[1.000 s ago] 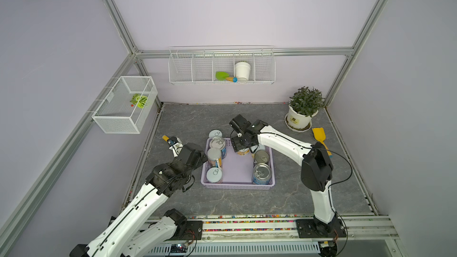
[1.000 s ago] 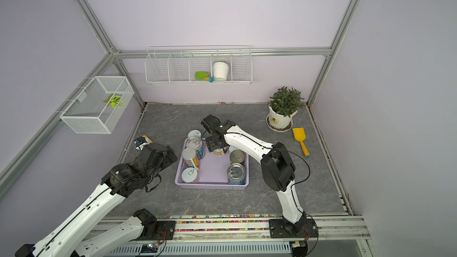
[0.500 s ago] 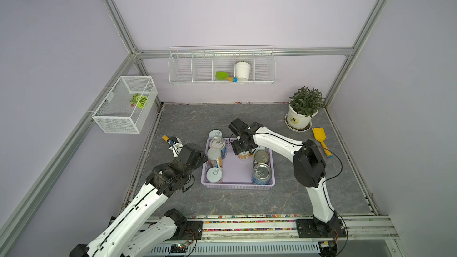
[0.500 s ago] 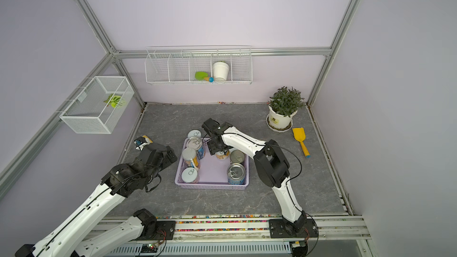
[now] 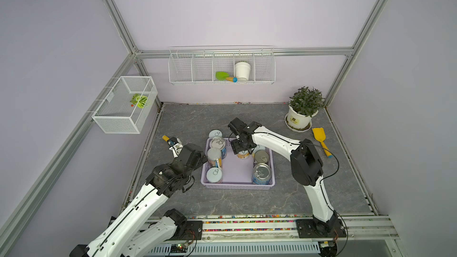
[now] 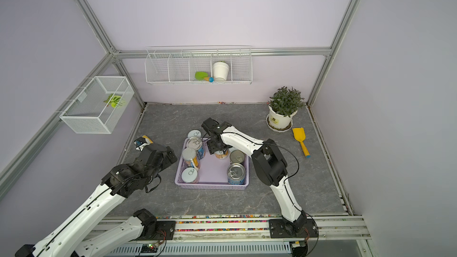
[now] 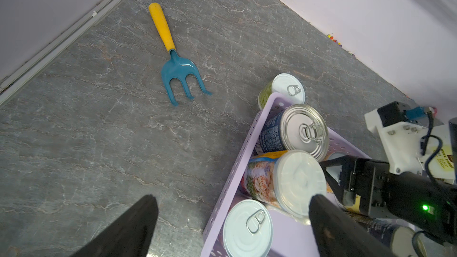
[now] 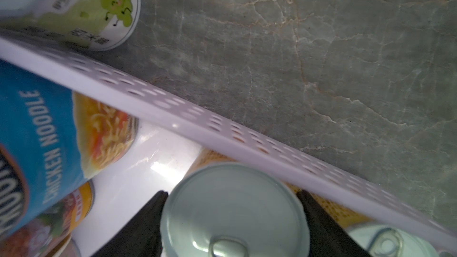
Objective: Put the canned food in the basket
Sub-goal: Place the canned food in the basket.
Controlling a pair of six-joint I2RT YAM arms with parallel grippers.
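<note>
The lilac basket (image 5: pixel 237 186) (image 6: pixel 210 186) sits mid-table with several cans in it, among them a blue chicken noodle can (image 5: pixel 218 143) (image 8: pixel 37 129) and a short pale-lidded can (image 5: pixel 214 174) (image 7: pixel 247 226). My right gripper (image 5: pixel 243 148) (image 6: pixel 217 148) (image 8: pixel 231 195) is shut on a short can with a pale lid and orange label (image 5: pixel 243 155) (image 8: pixel 232 218), upright inside the basket by its far wall (image 8: pixel 222 129). One green-labelled can (image 5: pixel 215 134) (image 7: pixel 284 90) stands outside, just behind the basket. My left gripper (image 5: pixel 196 155) (image 7: pixel 232 197) hangs open over the basket's left wall (image 7: pixel 237 159), holding nothing.
A blue garden fork with a yellow handle (image 7: pixel 173 55) lies left of the basket. A potted plant (image 5: pixel 303 110) and a yellow shovel (image 5: pixel 320 140) are at the back right. On the walls hang a wire rack (image 5: pixel 221 66) and a wire-mesh box (image 5: pixel 123 105).
My right arm has drawn its elbow inward and carried the held can slightly forward and down into the basket. The left arm has not moved.
</note>
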